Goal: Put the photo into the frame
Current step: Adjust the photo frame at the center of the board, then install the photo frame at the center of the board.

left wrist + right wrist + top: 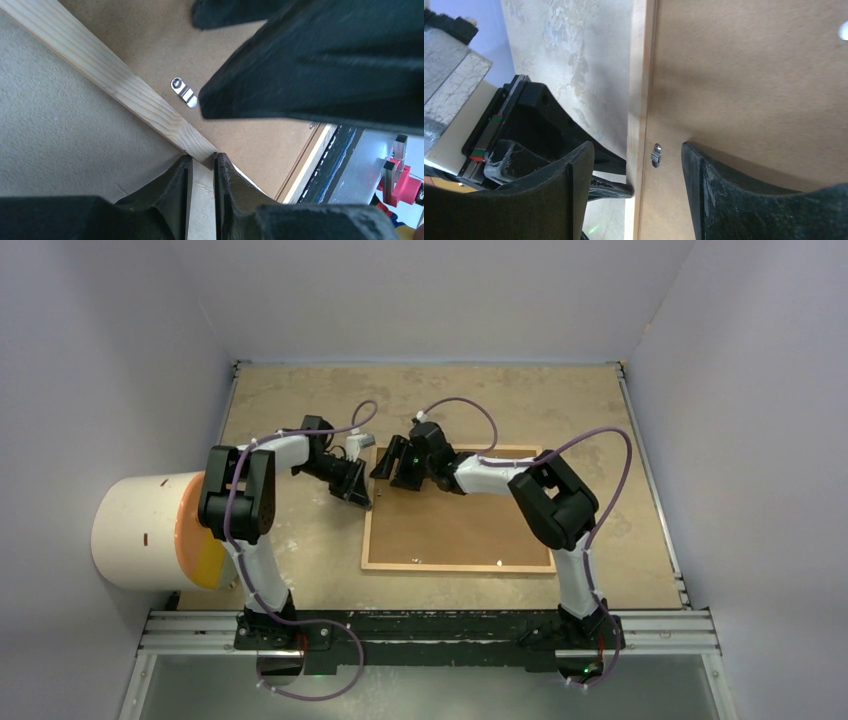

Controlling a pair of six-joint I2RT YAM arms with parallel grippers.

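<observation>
So my left gripper (201,160) is pinched onto the frame (115,82), on its left rail about halfway along, I guess to pin it down. It's lying back-up. My right gripper (638,150), jaws apart, straddles a metal clip (656,154) just inside that rail. Can't see the photo anywhere.

The left claw (202,162) and right claw (638,150) crowd the frame's (458,567) left rail; the desk's (500,400) far edge lies open; a white cylinder (135,530) blocks the left.

Pale walls (430,290) are enclosing the worn table (300,540) on three sides; a white cylinder (135,530) is lying at its left.
</observation>
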